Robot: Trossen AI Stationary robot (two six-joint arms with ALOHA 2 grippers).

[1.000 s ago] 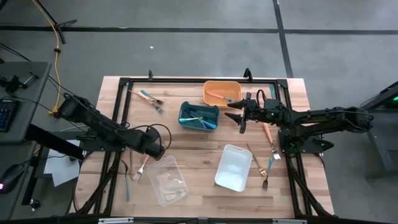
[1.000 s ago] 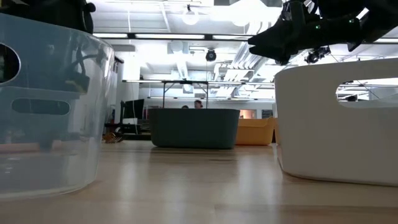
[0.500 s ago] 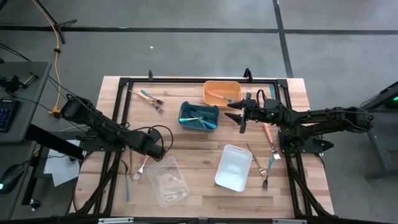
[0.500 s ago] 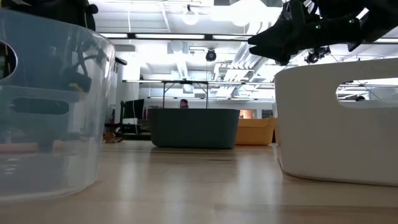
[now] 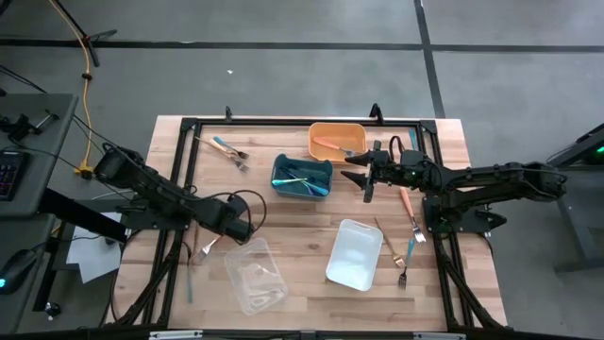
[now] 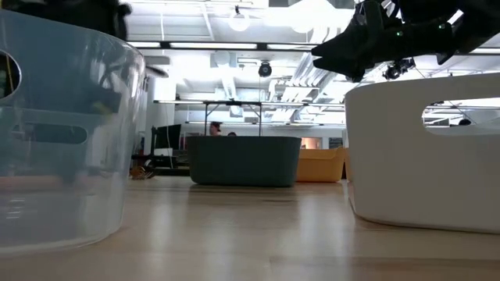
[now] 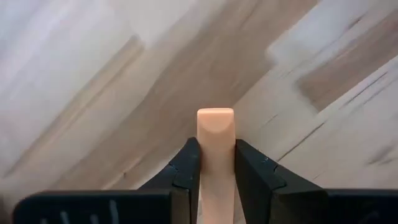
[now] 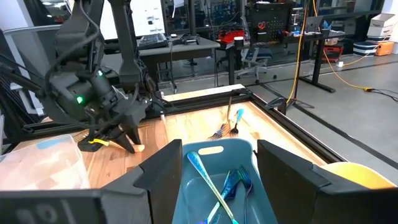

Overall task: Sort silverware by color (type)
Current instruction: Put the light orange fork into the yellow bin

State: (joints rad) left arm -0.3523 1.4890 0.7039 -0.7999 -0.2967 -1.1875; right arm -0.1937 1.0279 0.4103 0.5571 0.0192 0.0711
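Observation:
My left gripper [image 5: 229, 229] is low over the table's left half, beside the clear bin [image 5: 255, 276], shut on a salmon-handled fork [image 5: 210, 246]. The fork's tines point toward the near left. A teal-handled piece [image 5: 189, 280] lies flat on the wood just on the near side of it. My right gripper [image 8: 217, 168] hovers open to the right of the teal bin [image 5: 302, 176], which holds teal silverware. More silverware lies flat at the far left [image 5: 227, 148] and on the right [image 5: 409, 213]. My left gripper pinches the fork's salmon handle between its two fingers [image 7: 188, 167], close to the handle's rounded free end [image 7: 215, 122], which sticks out past the fingertips. The fingers come steeply from above and lie across the handle. I cannot tell whether the fork is clear of the table.
An orange bin [image 5: 337, 142] with a salmon-handled piece stands at the far middle. A white bin [image 5: 354, 253] sits at the near right. A black frame [image 5: 189, 127] borders the wooden table. Bare wood lies between the clear and white bins.
The salmon-handled fork at my left gripper has shifted: its tine end now lies closer to the gripper than a second ago. My right arm has kept still.

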